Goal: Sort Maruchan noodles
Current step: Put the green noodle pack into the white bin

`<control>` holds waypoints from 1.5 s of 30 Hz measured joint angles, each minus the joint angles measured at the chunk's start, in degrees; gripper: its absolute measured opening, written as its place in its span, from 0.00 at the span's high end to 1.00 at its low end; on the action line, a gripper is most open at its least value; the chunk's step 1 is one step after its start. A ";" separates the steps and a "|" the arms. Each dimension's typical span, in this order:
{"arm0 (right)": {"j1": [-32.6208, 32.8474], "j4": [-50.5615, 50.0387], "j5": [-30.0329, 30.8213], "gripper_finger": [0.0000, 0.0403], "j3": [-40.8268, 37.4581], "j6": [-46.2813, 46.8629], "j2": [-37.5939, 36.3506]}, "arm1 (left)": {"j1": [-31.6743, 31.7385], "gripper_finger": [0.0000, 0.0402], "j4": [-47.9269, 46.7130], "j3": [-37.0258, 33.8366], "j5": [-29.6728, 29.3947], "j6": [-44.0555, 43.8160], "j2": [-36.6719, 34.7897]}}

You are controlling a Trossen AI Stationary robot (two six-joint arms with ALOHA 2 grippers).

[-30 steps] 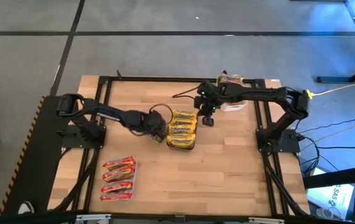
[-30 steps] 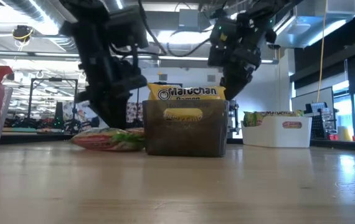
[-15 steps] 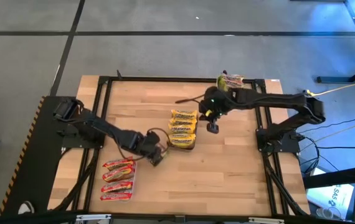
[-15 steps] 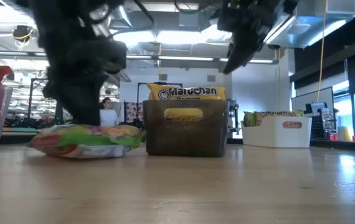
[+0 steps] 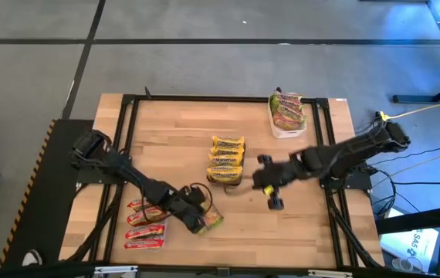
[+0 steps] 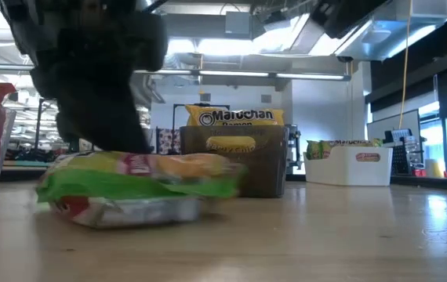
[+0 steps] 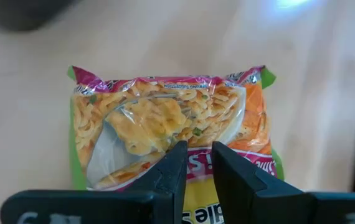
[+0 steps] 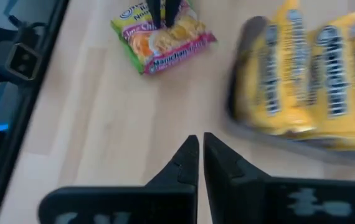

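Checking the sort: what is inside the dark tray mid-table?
The dark tray holds yellow noodle packets, upright in a row, four showing from above. Its walls hide their lower halves and anything underneath.

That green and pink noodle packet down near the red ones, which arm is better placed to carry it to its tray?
The right, once the left hands it over; the white bin is on the right arm's side. The left gripper is already pinched on the green-and-pink packet. The right gripper is shut and empty, off beside the dark tray of yellow packets.

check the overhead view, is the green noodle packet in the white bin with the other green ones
No, the green packet is held in the left gripper just over the tabletop, far from the white bin at the table's far edge.
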 joint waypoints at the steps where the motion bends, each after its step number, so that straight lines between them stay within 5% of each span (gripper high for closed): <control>1: 2.29 0.04 1.55 0.99 0.01 1.21 0.00 | -0.28 0.82 1.70 0.66 0.00 0.69 1.20; 13: 23.30 0.43 21.33 0.99 0.13 19.19 2.14 | -0.69 0.82 1.92 22.54 0.31 15.41 17.94; 21: 30.10 2.12 27.08 0.99 0.08 27.58 9.93 | -0.81 0.82 -2.89 36.53 0.14 24.15 24.72; 27: 31.55 7.51 27.58 0.98 0.04 32.84 16.54 | -3.82 0.82 -16.14 44.13 -2.84 17.53 22.31; 35: 30.58 14.34 25.26 0.71 -0.03 32.59 25.28 | -10.59 0.82 -25.73 43.09 -3.44 0.23 23.95; 40: 29.45 15.03 22.44 0.52 -0.02 32.59 28.80 | -11.05 0.82 -23.70 39.82 -7.61 -1.51 26.45; 45: 29.56 19.63 19.78 0.43 -0.02 32.79 31.16 | -8.68 0.82 -23.18 39.53 -13.93 -1.51 28.16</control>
